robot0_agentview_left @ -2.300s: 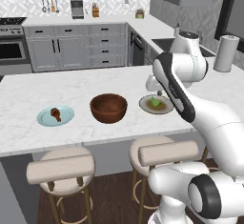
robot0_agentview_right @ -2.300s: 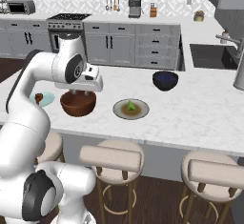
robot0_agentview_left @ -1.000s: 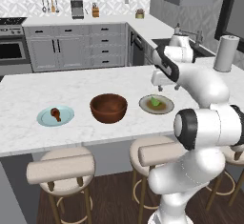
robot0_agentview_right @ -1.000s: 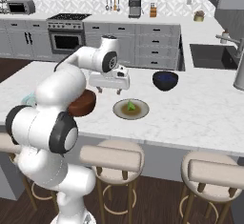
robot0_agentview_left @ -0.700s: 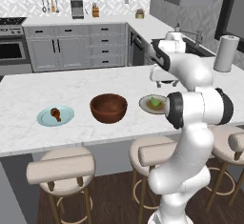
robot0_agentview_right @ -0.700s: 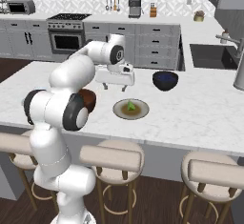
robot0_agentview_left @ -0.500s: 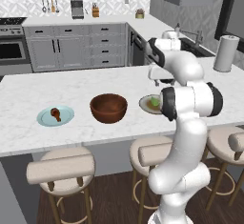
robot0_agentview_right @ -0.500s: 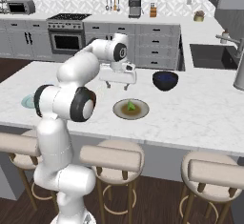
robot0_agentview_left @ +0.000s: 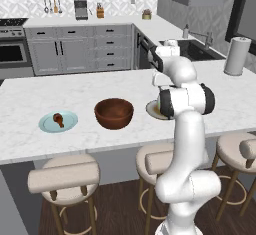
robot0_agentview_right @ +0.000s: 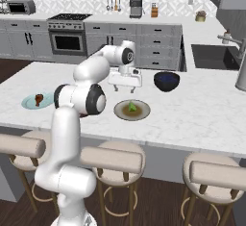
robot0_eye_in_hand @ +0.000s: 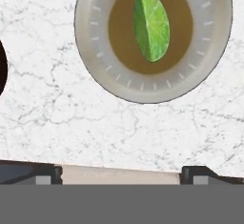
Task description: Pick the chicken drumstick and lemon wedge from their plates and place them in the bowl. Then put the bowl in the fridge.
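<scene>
The lemon wedge [robot0_eye_in_hand: 152,23] lies on the olive centre of the beige plate [robot0_eye_in_hand: 95,70], seen from straight above in the hand view. My gripper [robot0_agentview_right: 125,89] hovers open and empty over the counter just behind that plate [robot0_agentview_right: 132,110] and its lemon wedge [robot0_agentview_right: 131,106]; its fingertips [robot0_eye_in_hand: 47,173] sit below the plate in the hand view. The wooden bowl [robot0_agentview_left: 114,112] stands left of the beige plate [robot0_agentview_left: 151,110], which my arm half covers. Further left, the chicken drumstick [robot0_agentview_left: 58,119] rests on the pale blue plate [robot0_agentview_left: 70,124]. The fridge is out of view.
A dark blue bowl [robot0_agentview_right: 166,81] sits on the island behind and right of the beige plate. A paper towel roll [robot0_agentview_left: 236,55] stands at the far right by the sink [robot0_agentview_right: 211,56]. Stools [robot0_agentview_right: 113,160] line the island's front edge.
My arm has swung right, from beside the wooden bowl to above the beige plate, and has stretched out. The gripper stayed open. Nothing on the counter moved.
</scene>
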